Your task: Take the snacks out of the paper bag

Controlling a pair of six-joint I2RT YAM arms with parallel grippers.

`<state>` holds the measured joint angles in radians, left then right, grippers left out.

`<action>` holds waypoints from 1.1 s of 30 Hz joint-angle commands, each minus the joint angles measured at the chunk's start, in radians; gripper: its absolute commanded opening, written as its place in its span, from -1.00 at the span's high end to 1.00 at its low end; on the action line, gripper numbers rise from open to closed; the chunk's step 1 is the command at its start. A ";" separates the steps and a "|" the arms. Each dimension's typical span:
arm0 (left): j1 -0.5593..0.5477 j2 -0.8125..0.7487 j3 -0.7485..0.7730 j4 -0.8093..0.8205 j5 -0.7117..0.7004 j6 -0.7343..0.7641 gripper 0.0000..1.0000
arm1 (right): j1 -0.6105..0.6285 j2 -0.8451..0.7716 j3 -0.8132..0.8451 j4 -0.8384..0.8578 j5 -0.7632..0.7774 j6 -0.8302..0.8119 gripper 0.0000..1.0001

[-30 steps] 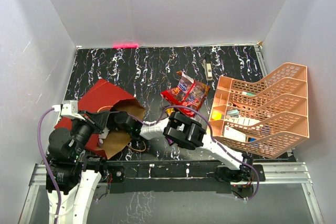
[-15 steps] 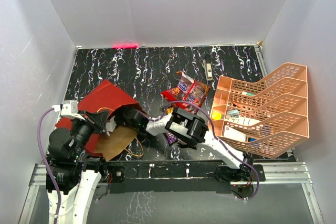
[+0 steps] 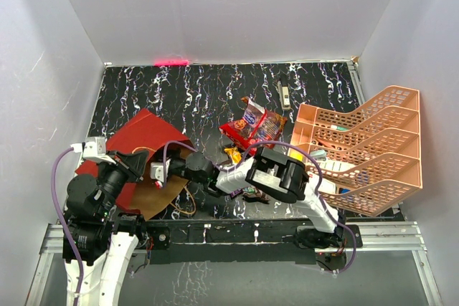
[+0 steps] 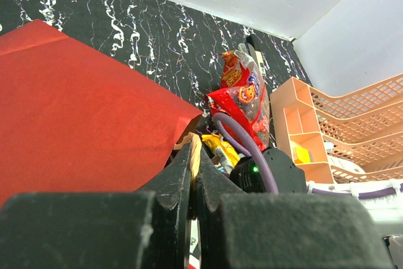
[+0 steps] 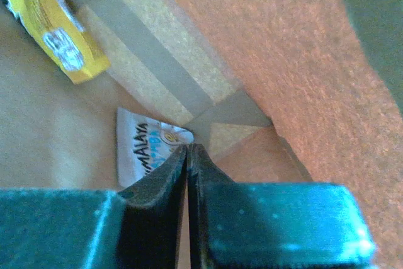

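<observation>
Enclosing white walls point(image 3: 215, 5), black marbled tabletop point(image 3: 201, 98)

Left arm point(image 3: 90, 202): you'll see round black joint housings on white link shells, with a white lower column. A purple cable point(image 3: 56, 184) loops off its side into a white plug block point(image 3: 93, 150).

Right arm point(image 3: 283, 175): same scheme, chunky black motor blocks and white tapered links. A second purple cable point(image 4: 242, 143) runs along it. You can spot a green LED point(image 4: 254, 169) lit on one round black housing.

Left gripper point(image 4: 194, 155): fingers point(image 4: 170, 187) matte black, wedge-shaped.

Right gripper point(image 5: 187, 155): dark fingertips point(image 5: 154, 187), thin at the ends, broad blocks with a teal cast behind.
</observation>
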<state>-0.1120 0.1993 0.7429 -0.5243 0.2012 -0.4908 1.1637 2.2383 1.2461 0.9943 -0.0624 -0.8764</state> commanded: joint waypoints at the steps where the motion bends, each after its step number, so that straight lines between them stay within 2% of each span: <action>1: -0.003 0.009 0.000 0.018 0.002 0.008 1.00 | 0.033 0.025 0.042 0.125 0.055 0.168 0.74; 5: -0.003 0.011 0.002 0.020 0.004 0.008 1.00 | 0.053 0.109 0.116 0.182 0.137 0.236 0.34; 9: -0.003 0.052 0.048 0.000 0.002 0.009 1.00 | 0.056 0.176 0.177 0.224 0.192 0.282 0.08; 13: -0.004 0.088 0.116 0.024 0.020 0.006 1.00 | 0.056 0.234 0.275 0.157 0.232 0.301 -0.14; 16: -0.005 0.100 0.145 0.032 0.025 0.001 1.00 | 0.055 0.286 0.385 0.055 0.290 0.344 -0.45; 28: -0.006 0.091 0.122 0.060 0.109 -0.051 1.00 | 0.011 0.437 0.713 -0.344 0.370 0.560 -0.82; 30: -0.007 0.088 0.124 0.052 0.099 -0.044 1.00 | 0.010 0.445 0.730 -0.411 0.400 0.587 -0.82; 33: -0.013 0.089 0.122 0.038 0.074 -0.028 1.00 | 0.010 0.409 0.666 -0.465 0.430 0.674 -0.81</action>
<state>-0.1143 0.2920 0.8551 -0.5007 0.2749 -0.5316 1.1786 2.6701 1.9278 0.6403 0.2970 -0.3298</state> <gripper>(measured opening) 0.007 0.909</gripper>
